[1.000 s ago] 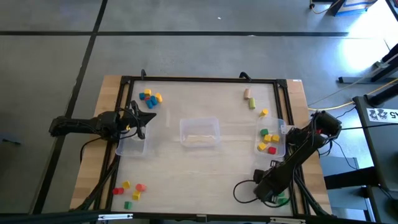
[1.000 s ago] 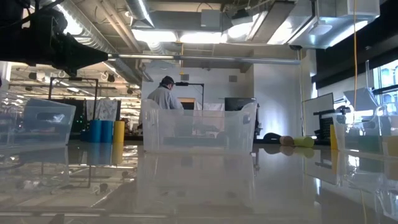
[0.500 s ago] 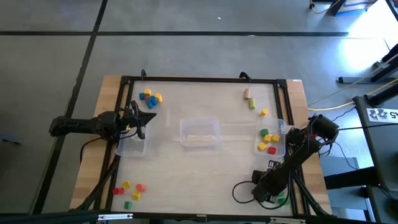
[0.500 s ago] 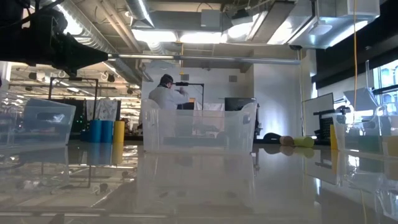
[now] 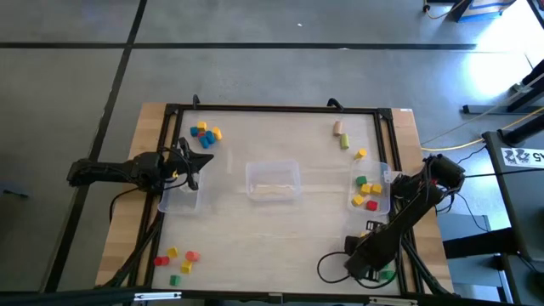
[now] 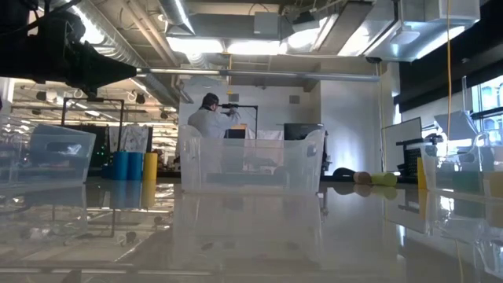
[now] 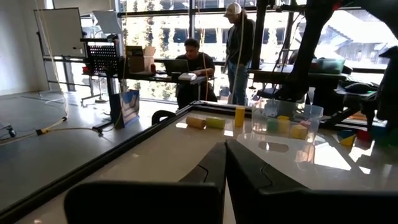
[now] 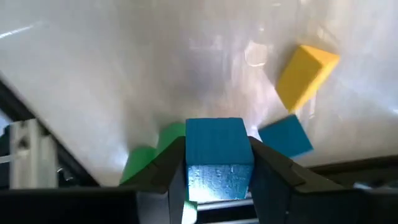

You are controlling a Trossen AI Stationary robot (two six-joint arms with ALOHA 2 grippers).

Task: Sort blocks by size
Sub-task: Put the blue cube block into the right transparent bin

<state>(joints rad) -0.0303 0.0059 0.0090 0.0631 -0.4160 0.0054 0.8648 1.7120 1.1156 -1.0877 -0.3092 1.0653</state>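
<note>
Blue block (image 8: 216, 157) between right hand (image 8: 214, 167) fingers

1. A bin (image 5: 273, 180) is sitting at the middle of the table (image 5: 280, 242), with a second bin (image 5: 181, 197) lying to its left and a third bin (image 5: 384, 200) to its right.
2. The left gripper (image 5: 202, 160) is hanging just beside the left bin's far edge.
3. A cluster of blocks (image 5: 205, 133) is lying behind the left bin, and another cluster (image 5: 176, 260) is sitting at the near left corner.
4. Two cylinders (image 5: 341, 134) are lying at the far right, with one block (image 5: 360, 154) between them and the right bin.
5. Several blocks (image 5: 366, 190) are resting inside the right bin.
6. The right gripper (image 8: 217, 180) is sitting at the near right corner, with a cube (image 8: 216, 158) between its fingers.
</note>
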